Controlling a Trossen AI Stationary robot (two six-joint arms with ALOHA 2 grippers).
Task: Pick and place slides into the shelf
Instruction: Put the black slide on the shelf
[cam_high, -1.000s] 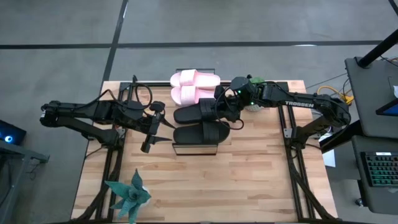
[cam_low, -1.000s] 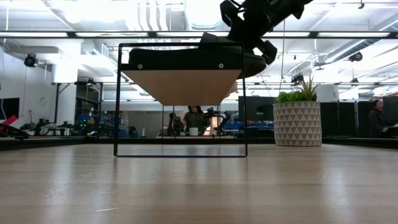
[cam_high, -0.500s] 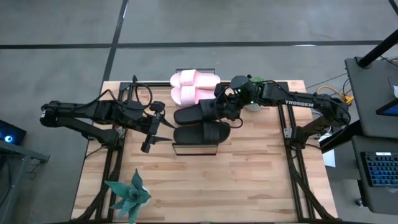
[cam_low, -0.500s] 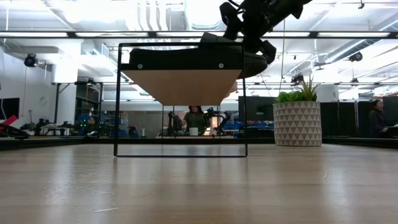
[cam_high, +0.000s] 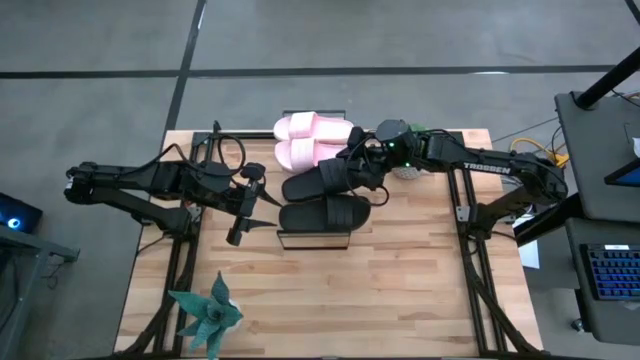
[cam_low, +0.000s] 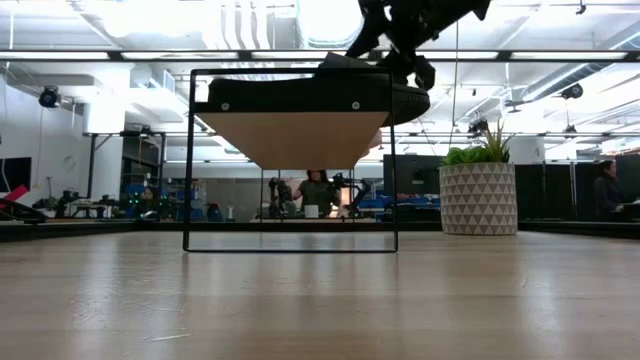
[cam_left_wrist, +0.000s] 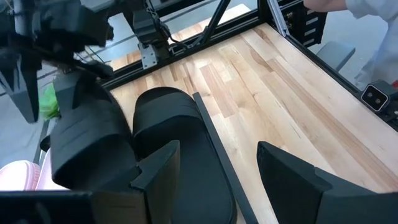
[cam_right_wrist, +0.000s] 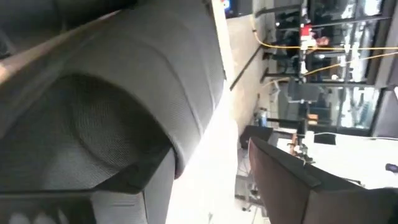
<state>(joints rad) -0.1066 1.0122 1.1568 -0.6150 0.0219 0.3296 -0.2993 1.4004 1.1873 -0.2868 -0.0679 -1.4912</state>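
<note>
Two black slides lie side by side on the shelf's (cam_high: 315, 240) wooden top, the near one (cam_high: 325, 213) and the far one (cam_high: 320, 183). Two pink slides (cam_high: 315, 127) (cam_high: 303, 152) lie just beyond them. My right gripper (cam_high: 355, 172) stands open at the far black slide's right end, and the slide's strap (cam_right_wrist: 124, 93) fills its wrist view. My left gripper (cam_high: 262, 208) waits open to the left of the shelf, level with the near black slide (cam_left_wrist: 168, 118). The low view shows the shelf's plank (cam_low: 300, 140) from below. My right gripper (cam_right_wrist: 208, 155) is open with one finger (cam_right_wrist: 146, 186) right beside the far black slide's strap. I cannot tell whether that finger touches the strap. The slide lies tilted on the shelf top.
A white patterned pot with a green plant (cam_low: 478, 198) stands on the table to the right of the shelf, under my right arm. A teal ornamental plant (cam_high: 205, 315) sits at the near left corner. People show in the room behind. Bare tabletop (cam_high: 400, 290) lies near the front.
My right gripper has opened at the far black slide's right end, and its wrist has tipped up a little. The slide stays on the shelf top beside the other black one.
</note>
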